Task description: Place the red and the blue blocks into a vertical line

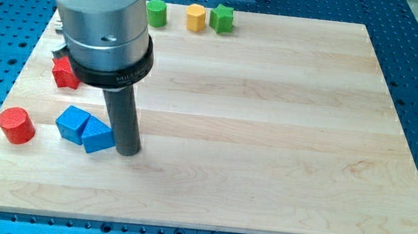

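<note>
- Camera view: my tip (127, 152) sits on the wooden board (269, 139) low on the view's left, pressed against the right side of a blue block (97, 136) that looks wedge-shaped. There are no fingers on this rig to open or close, just the bare rod, so nothing is gripped.
- Right beside that block, touching it on its left, is a second blue block (73, 124), roughly cube-like. Further left, apart from the pair, stands the red cylinder (16, 125).
- Higher up, partly hidden behind the arm's silver housing (102, 20), there's another red block (65, 72); its shape is hard to make out, possibly star-like.
- Along the view's top edge sit a green cylinder (156, 12), a yellow block (195, 17) and a green block (222, 17), well clear of the action.
- The risk as I judge it: the two blues are touching, so a push from here could shove both together, and the wedge's slanted face could let my tip slip off and spin it.
- A leftward push could also drive the blues into the red cylinder, which sits near the board's left edge and might roll or slide off.
- The housing blocks the view of the upper red block, so lining things up vertically there is partly blind work.
</note>
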Motion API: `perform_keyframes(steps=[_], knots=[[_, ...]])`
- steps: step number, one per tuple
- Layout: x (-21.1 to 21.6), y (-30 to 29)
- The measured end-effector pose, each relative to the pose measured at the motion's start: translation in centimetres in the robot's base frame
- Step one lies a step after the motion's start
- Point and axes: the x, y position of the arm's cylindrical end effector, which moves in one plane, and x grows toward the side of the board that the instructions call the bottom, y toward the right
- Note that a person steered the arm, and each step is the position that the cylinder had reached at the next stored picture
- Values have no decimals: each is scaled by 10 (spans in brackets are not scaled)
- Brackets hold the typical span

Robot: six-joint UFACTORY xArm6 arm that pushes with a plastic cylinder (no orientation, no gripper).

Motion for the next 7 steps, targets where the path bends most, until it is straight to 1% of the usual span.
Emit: perform_keyframes(steps=[1,2,3,4,5,6,7], knots=[[3,-36],[-10,-52],[-28,-56],[-46,-40],[-72,-50],[-80,-70],[-139,-48]])
